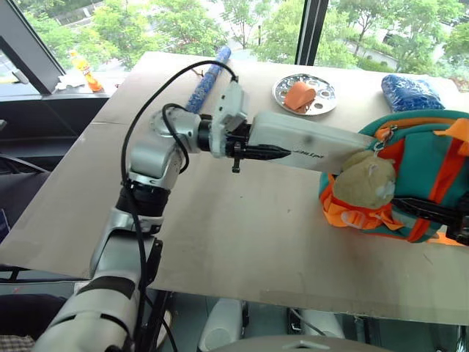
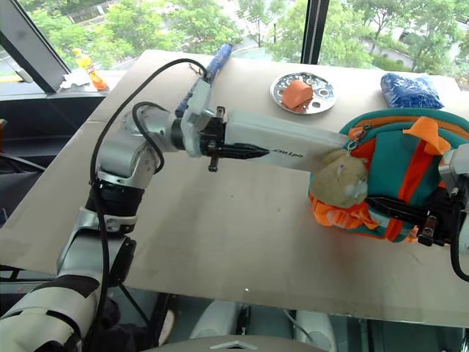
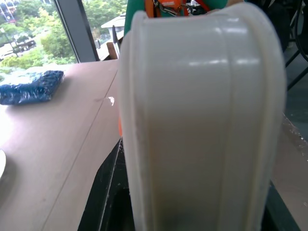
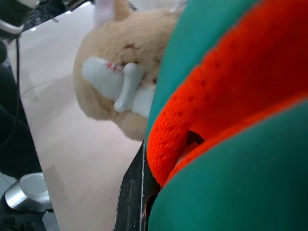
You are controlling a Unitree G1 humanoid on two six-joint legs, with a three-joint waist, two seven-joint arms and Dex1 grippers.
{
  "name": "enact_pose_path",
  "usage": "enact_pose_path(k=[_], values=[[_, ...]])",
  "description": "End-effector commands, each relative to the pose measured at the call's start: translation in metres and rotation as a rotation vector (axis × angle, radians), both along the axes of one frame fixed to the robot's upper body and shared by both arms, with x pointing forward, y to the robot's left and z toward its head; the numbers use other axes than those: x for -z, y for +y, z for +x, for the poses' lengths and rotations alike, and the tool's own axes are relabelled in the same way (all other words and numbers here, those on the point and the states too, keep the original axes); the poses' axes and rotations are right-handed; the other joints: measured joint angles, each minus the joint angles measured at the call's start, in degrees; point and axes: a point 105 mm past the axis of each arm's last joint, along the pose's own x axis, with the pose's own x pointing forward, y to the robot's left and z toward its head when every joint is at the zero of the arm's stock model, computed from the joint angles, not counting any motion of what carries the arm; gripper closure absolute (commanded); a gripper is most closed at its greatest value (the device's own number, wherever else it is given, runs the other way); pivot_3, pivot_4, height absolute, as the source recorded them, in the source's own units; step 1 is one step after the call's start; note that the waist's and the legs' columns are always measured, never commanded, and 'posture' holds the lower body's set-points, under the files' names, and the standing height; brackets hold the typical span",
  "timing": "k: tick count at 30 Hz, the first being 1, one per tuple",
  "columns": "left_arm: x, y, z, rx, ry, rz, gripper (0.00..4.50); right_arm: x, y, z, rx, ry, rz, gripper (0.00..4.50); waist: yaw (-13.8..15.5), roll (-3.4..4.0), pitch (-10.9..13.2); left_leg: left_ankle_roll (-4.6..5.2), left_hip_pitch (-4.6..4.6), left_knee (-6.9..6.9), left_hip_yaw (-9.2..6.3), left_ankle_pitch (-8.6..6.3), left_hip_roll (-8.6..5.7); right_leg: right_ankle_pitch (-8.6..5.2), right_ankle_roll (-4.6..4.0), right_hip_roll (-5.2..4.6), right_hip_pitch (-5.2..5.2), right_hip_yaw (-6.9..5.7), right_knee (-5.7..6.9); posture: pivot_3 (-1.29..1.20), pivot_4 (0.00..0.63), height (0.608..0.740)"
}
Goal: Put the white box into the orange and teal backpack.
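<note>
My left gripper [image 1: 258, 151] is shut on the near end of the white box [image 1: 308, 143] and holds it level above the table, pointing right. The box's far end meets the top opening of the orange and teal backpack [image 1: 429, 158], just above the beige plush charm [image 1: 364, 183]. In the left wrist view the white box [image 3: 192, 120] stands between my black fingers [image 3: 103, 192]. At the backpack's front, my right gripper [image 2: 381, 204] is shut on its orange strap [image 4: 192, 120], beside the plush charm [image 4: 113, 82].
A metal plate [image 1: 325, 99] with an orange item on it sits at the back. A blue crinkly bag [image 1: 410, 92] lies behind the backpack. A blue patterned roll [image 1: 209, 77] lies at the back left. An orange bottle [image 1: 84, 71] stands on the sill beyond the table.
</note>
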Motion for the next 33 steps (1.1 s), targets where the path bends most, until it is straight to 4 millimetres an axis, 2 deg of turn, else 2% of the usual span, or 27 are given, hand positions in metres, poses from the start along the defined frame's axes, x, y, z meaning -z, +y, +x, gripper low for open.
enact_pose_path(k=[1, 4, 8, 11, 14, 16, 21, 25, 29, 31, 33], values=[[-0.012, -0.026, -0.007, 0.064, -0.070, -0.012, 3.40, -0.009, 0.013, -0.002, -0.056, -0.059, -0.007, 4.40, 0.0, 0.00, 0.0, 0.00, 0.00, 0.00, 0.00, 0.00, 0.00, 0.00, 0.00, 0.00, 0.00, 0.00, 0.00, 0.00, 0.150, 0.731], [-0.010, -0.042, -0.008, 0.078, -0.072, -0.011, 3.40, -0.010, 0.017, -0.002, -0.075, -0.063, 0.004, 4.40, 0.0, 0.00, 0.0, 0.00, -0.04, 0.00, -0.04, 0.00, -0.05, 0.00, 0.01, 0.00, 0.00, -0.02, 0.01, 0.00, 0.150, 0.731], [-0.004, -0.064, -0.020, 0.154, -0.061, 0.000, 3.40, -0.010, 0.021, 0.000, -0.092, -0.066, 0.005, 4.40, -0.1, -0.01, 0.0, 0.00, -0.06, 0.00, -0.05, 0.00, -0.03, 0.00, 0.01, 0.00, -0.01, -0.03, 0.06, 0.00, 0.150, 0.731], [-0.007, -0.074, -0.026, 0.208, -0.068, -0.037, 3.40, -0.009, 0.022, 0.001, -0.098, -0.067, 0.005, 4.40, 0.1, -0.01, 0.0, 0.00, -0.05, 0.05, -0.07, 0.00, -0.05, -0.01, 0.01, -0.01, 0.00, -0.04, 0.01, 0.00, 0.150, 0.731], [-0.012, -0.064, -0.039, 0.355, 0.012, -0.065, 3.40, -0.006, 0.015, 0.003, -0.069, -0.064, -0.003, 4.40, -0.1, -0.01, 0.0, 0.01, -0.03, 0.05, -0.04, 0.00, -0.04, -0.01, 0.02, 0.00, 0.00, -0.01, 0.04, 0.00, 0.150, 0.731], [-0.012, -0.056, -0.036, 0.358, 0.047, -0.045, 3.40, -0.006, 0.008, 0.004, -0.041, -0.064, -0.016, 4.40, -0.2, 0.00, 0.0, 0.01, -0.03, 0.03, -0.04, 0.00, -0.04, -0.01, 0.02, 0.01, -0.01, -0.02, 0.05, 0.00, 0.150, 0.731], [-0.016, -0.058, -0.041, 0.390, 0.035, -0.060, 3.40, -0.012, -0.001, 0.005, -0.012, -0.104, -0.051, 4.40, -0.2, 0.00, 0.0, 0.01, -0.03, 0.04, 0.00, 0.00, 0.00, -0.01, 0.02, 0.03, -0.01, 0.01, 0.06, 0.00, 0.150, 0.731], [-0.029, -0.050, -0.036, 0.322, 0.057, -0.097, 3.40, -0.025, 0.012, 0.012, -0.079, -0.179, -0.047, 4.40, -0.3, 0.00, 0.0, 0.00, -0.01, 0.07, -0.01, 0.00, 0.01, -0.01, 0.02, 0.03, -0.01, 0.02, 0.08, 0.00, 0.150, 0.731], [-0.038, -0.032, -0.030, 0.209, 0.074, -0.104, 3.40, -0.048, 0.037, 0.033, -0.156, -0.311, 0.007, 4.40, -1.3, 0.08, 0.1, -0.01, 0.09, 0.07, 0.09, 0.01, 0.08, 0.00, 0.02, 0.06, -0.04, 0.13, 0.14, 0.00, 0.150, 0.731], [-0.034, -0.028, -0.032, 0.168, 0.083, -0.079, 3.40, -0.047, 0.051, 0.038, -0.209, -0.318, 0.014, 4.40, -1.6, 0.07, 0.1, -0.02, 0.12, 0.00, 0.04, 0.01, 0.10, -0.01, 0.01, 0.08, -0.04, 0.10, 0.14, 0.00, 0.150, 0.731], [-0.025, -0.029, -0.034, 0.126, 0.096, -0.039, 3.40, -0.037, 0.061, 0.039, -0.246, -0.296, -0.011, 4.40, -1.5, 0.10, 0.1, -0.02, 0.10, -0.07, 0.02, 0.01, 0.12, -0.01, 0.01, 0.07, -0.05, 0.09, 0.12, 0.00, 0.150, 0.731]])
